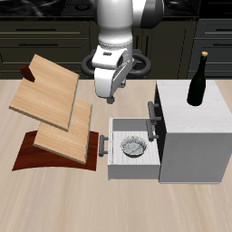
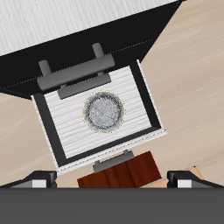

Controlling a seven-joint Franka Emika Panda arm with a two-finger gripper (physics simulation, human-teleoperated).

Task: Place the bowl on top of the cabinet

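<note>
The bowl (image 1: 134, 146), small, round and speckled grey-white, lies in the cabinet's pulled-out slatted drawer (image 1: 118, 161). The cabinet (image 1: 207, 116) is a white-grey box with a flat pale top and dark handles. My gripper (image 1: 102, 91) hangs open and empty, high above the table and well clear of the drawer. In the wrist view the bowl (image 2: 104, 111) sits in the middle of the drawer (image 2: 66, 127), ahead of the gripper (image 2: 114, 178). The fingertips (image 2: 38, 178) stand far apart, and the cabinet top (image 2: 70, 22) shows beyond the drawer.
A dark wine bottle (image 1: 198, 82) stands upright on the cabinet top, toward its back edge. Tilted wooden boards (image 1: 53, 100) on a dark brown base (image 1: 36, 154) stand beside the open drawer.
</note>
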